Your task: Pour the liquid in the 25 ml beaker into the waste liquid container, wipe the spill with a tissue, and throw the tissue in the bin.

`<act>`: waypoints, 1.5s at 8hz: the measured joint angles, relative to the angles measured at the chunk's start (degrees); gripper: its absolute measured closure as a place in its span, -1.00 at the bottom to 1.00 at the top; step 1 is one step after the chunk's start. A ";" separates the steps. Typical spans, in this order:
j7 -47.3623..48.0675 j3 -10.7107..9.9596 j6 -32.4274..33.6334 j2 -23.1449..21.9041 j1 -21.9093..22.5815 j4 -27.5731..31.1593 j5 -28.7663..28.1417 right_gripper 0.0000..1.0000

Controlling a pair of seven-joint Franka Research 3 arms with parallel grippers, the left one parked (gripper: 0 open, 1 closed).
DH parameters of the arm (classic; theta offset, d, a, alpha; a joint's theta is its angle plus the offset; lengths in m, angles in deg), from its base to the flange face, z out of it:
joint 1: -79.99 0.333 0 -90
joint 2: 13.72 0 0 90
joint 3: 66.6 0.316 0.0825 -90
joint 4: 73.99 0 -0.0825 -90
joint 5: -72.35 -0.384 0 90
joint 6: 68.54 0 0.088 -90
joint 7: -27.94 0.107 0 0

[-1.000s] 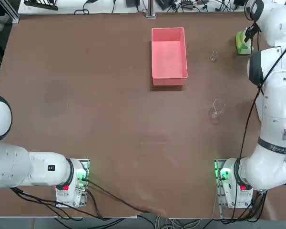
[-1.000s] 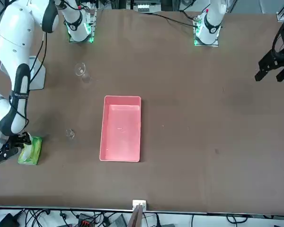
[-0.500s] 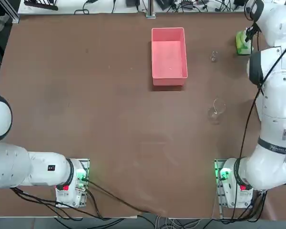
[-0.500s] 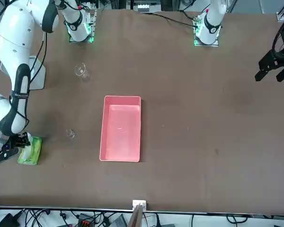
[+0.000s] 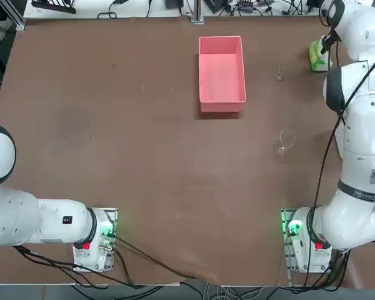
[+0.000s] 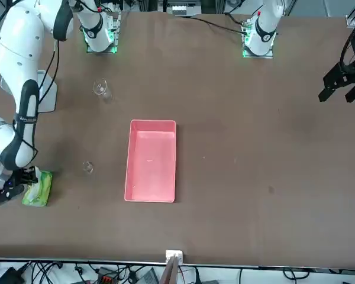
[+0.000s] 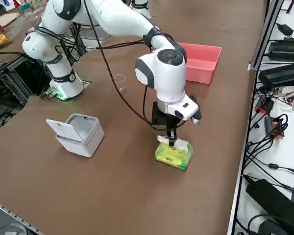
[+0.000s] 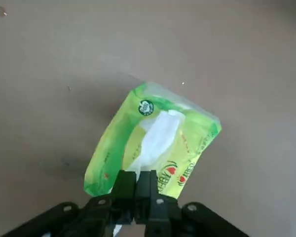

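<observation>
the right gripper [image 8: 141,190] hangs over the lime-green plastic tissue pack [image 8: 153,140] at the far right corner of the brown table [image 5: 131,144], pointing straight down. its two black fingers [image 8: 124,185] are pressed together, pinching the white tissue [image 8: 155,138] that sticks out of the slot in the pack's top. in the right side view the fingertips sit right at the top of the pack [image 7: 174,153], which lies flat on the table.

the tiny clear glass 25 ml beaker [image 5: 279,75] stands upright on the table just beside the pack, between it and the pink rectangular plastic box [image 5: 222,74]. in the front view the same small beaker [image 6: 87,167] is near the pack [image 6: 38,188] and apart from the pink box [image 6: 151,160].

a larger clear glass beaker [image 5: 285,143] stands nearer the robot's base, well apart from the small one. a small white square bin with its hinged lid open [image 7: 78,132] sits on the table at the robot's right side, near the right arm's base.
</observation>
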 joint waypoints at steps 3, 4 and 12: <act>0.00 -3.79 3.08 -0.52 2.20 -0.68 0.18 0.97; 0.00 -6.67 6.01 -0.73 4.20 -0.87 0.18 0.97; 0.13 -27.71 26.64 -4.02 20.24 -1.83 -3.02 0.97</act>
